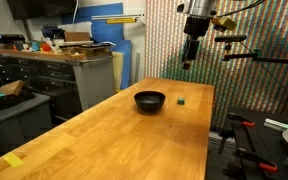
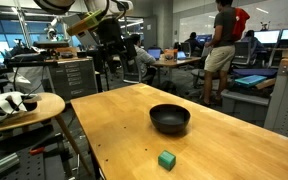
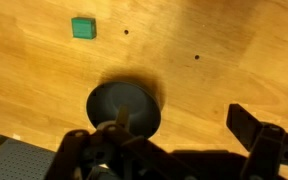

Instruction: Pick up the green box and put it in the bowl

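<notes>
The pincer [image 1: 189,60] is hanging high above the far end of the wooden tabletop [image 1: 104,135], touching nothing. In the wrist view its two dark fingers [image 3: 252,130] are standing wide apart and are gripping nothing, with bare wood and part of the black bowl showing between them. The black bowl [image 3: 124,108] is sitting well below the pincer, upright and empty, partly covered in the wrist view by the finger on the picture's left side. The green box [image 3: 83,28] is lying on the tabletop beyond the bowl from the pincer, towards the top left of the wrist view, apart from the bowl and outside it. In both exterior views the box [image 1: 181,99] is resting near the bowl [image 1: 150,100] but not touching it, far beneath the level of the pincer. In an exterior view the box [image 2: 166,159] is showing closer to the camera than the bowl [image 2: 170,119]. Two small dark specks [image 3: 126,32] are dotting the wood between the box and the space under the open fingers.
</notes>
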`<state>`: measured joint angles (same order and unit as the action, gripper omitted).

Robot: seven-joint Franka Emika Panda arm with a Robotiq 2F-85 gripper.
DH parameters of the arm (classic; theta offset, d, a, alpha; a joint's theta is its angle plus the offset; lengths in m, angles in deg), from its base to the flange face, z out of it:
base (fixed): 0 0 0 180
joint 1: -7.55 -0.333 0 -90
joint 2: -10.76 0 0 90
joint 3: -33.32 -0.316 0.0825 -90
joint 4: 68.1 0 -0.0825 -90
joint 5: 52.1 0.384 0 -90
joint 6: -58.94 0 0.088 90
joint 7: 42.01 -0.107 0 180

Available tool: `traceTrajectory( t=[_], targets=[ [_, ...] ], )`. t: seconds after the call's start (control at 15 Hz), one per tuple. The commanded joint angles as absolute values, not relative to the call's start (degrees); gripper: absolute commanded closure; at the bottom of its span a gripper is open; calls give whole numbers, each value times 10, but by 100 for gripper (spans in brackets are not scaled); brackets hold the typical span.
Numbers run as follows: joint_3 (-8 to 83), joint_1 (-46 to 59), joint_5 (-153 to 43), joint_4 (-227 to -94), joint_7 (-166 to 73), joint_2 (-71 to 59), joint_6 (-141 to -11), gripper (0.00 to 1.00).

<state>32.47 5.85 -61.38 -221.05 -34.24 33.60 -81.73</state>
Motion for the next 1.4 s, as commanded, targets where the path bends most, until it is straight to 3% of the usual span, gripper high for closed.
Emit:
traceTrajectory(
  t=[0.0, 1.33],
  targets=[
    [351, 75, -634, -2219, -294, 310, -855, 0],
    [422, 159, -628, -2157, -213, 32, -1069, 0]
  ],
)
